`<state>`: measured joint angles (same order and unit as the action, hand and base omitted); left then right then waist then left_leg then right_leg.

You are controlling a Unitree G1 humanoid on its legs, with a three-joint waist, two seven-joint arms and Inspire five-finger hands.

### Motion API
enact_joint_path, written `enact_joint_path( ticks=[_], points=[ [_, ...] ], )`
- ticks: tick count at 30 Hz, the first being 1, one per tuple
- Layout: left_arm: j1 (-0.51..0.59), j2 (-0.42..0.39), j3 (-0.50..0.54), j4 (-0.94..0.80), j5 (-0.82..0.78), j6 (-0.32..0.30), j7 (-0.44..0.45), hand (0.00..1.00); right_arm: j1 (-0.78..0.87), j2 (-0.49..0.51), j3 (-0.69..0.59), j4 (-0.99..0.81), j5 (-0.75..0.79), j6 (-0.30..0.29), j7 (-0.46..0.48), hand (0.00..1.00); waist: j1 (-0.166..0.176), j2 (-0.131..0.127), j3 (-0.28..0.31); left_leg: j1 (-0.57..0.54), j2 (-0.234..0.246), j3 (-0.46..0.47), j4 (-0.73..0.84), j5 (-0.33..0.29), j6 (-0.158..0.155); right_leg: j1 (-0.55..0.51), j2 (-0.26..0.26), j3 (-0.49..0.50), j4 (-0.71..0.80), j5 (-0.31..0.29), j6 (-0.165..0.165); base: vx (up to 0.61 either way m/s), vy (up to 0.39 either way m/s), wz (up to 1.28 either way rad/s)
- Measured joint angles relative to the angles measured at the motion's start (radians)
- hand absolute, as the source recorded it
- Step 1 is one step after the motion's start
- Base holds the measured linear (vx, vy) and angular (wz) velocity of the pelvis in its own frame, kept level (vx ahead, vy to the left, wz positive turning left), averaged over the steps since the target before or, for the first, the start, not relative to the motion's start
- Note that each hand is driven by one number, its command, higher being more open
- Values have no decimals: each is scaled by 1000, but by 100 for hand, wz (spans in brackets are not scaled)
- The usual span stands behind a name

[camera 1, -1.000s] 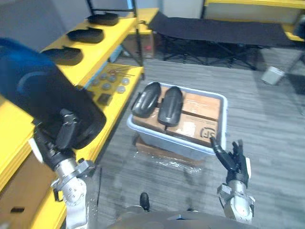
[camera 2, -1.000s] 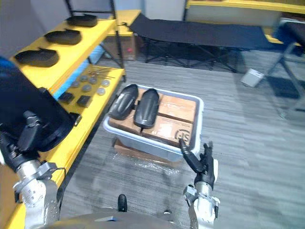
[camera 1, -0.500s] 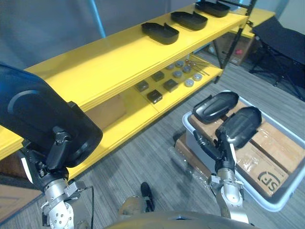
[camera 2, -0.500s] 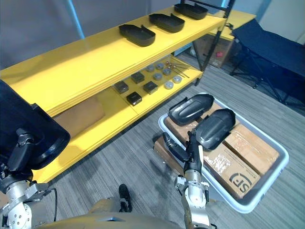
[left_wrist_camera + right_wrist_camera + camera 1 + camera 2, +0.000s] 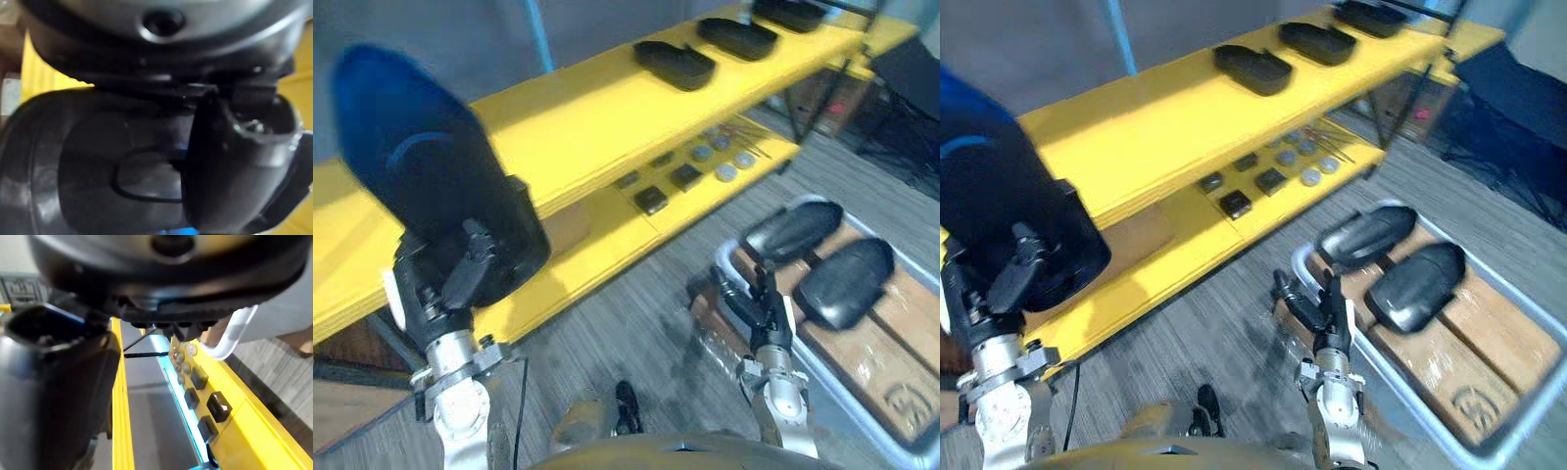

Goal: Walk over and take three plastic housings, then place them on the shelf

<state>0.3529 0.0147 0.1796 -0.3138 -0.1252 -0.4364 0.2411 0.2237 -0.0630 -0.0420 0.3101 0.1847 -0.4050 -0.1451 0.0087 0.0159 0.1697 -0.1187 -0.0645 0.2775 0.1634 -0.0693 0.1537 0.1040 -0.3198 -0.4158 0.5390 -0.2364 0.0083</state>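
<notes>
Yellow shelf: near end of top board bare; I judge that the drop spot | grey tote: two spare housings on cardboard | plastic housing raised by the shelf's front edge to clear it; left hand clamped round its base | right hand slack, empty, at tote's corner

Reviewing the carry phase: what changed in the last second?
The camera swung from the bin towards the yellow shelf, so the whole view shifted. The left hand tipped its plastic housing more upright. Unchanged: its grip, the right hand open and idle, two housings in the bin, three housings on the shelf.
</notes>
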Motion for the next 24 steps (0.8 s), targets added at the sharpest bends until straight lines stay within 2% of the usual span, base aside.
enact_joint_path(
  ticks=[2,3,4,7,9,10,11,12,13,14,15,16,18,20,21,23,24],
  points=[
    [-18,21,2,6,15,0,18,0,-11,0,-16,-37,-5,0,17,100,8,-7,7,44,-4,-51,-67,27,-15,-78,61,11,-35,-39,-18,234,6,78],
    [-19,22,2,13,13,2,20,0,-11,0,-21,-49,-13,-1,23,100,11,-6,8,59,-3,-62,-75,25,-19,-98,78,14,-46,-46,-15,332,10,38],
    [-24,25,-10,25,-11,2,13,0,-11,-2,-33,-75,-17,-5,29,100,12,-4,8,94,-3,-88,-79,13,-33,-160,109,53,-59,-52,-16,279,10,41],
    [-36,29,-47,43,-33,2,7,0,13,0,-40,-98,-17,-24,27,100,-5,-1,8,133,6,-141,-50,-16,-53,-251,136,157,-73,-41,0,297,-19,75],
    [-27,28,-70,48,-34,1,-11,0,56,3,-25,-138,-14,-24,24,100,-12,0,8,173,27,-163,-2,-57,-86,-280,147,204,-110,-5,43,297,-71,71],
    [-20,29,-85,47,-32,0,-18,0,80,6,-13,-169,-13,-25,24,100,-12,-7,1,188,34,-162,13,-80,-96,-277,146,210,-144,48,40,349,-153,61],
    [-4,34,-88,34,-30,0,-20,0,96,13,11,-204,-11,-34,24,100,-13,-28,-13,201,34,-160,29,-118,-106,-279,142,215,-177,151,33,290,-172,53],
    [5,42,-89,25,-29,-2,-20,0,104,22,30,-230,-10,-41,29,100,-11,-57,-31,201,24,-156,44,-148,-117,-283,136,215,-198,226,31,358,-279,30],
    [14,26,-92,30,-30,-2,-19,0,100,14,53,-260,-11,-47,41,100,8,-74,-55,197,31,-153,91,-200,-140,-260,135,197,-233,210,49,190,-181,2],
    [16,15,-94,32,-30,-1,-18,0,93,8,55,-263,-11,-47,45,100,14,-61,-56,195,46,-152,103,-210,-146,-255,149,193,-237,210,46,284,-249,-8],
    [20,-9,-105,32,-31,1,-16,0,84,-6,59,-287,-15,-55,53,100,17,-38,-68,176,84,-156,141,-239,-166,-238,181,172,-264,206,38,236,-189,20],
    [20,-17,-129,31,-41,1,-23,0,78,-13,57,-303,-15,-64,52,100,12,-15,-75,159,110,-143,149,-245,-176,-235,192,142,-271,198,24,277,-215,37],
    [22,-27,-159,32,-58,1,-43,0,78,-20,48,-312,-20,-64,38,100,9,12,-70,159,143,-104,164,-235,-185,-214,204,109,-282,183,8,186,-133,51],
    [16,-42,-177,34,-68,0,-61,0,90,-20,34,-312,-36,-64,-14,100,-1,18,-60,106,171,-87,301,-228,-187,-150,205,67,-334,179,4,162,-94,67],
    [2,-42,-178,49,-68,-7,-68,0,92,-17,13,-311,-64,-69,-64,100,-9,4,-46,64,202,-57,381,-247,-185,-98,201,34,-371,179,4,110,-54,64],
    [-14,-34,-176,73,-69,-40,-71,0,78,-17,-15,-313,-65,-117,-136,100,-6,-3,-43,19,241,-41,350,-255,-180,-73,191,25,-399,174,1,87,-18,29],
    [-16,-35,-174,73,-74,-56,-65,0,62,-19,-40,-323,-71,-149,-175,100,-6,7,-46,2,256,-44,268,-221,-184,-76,185,30,-406,175,11,91,100,-12]
  ],
)
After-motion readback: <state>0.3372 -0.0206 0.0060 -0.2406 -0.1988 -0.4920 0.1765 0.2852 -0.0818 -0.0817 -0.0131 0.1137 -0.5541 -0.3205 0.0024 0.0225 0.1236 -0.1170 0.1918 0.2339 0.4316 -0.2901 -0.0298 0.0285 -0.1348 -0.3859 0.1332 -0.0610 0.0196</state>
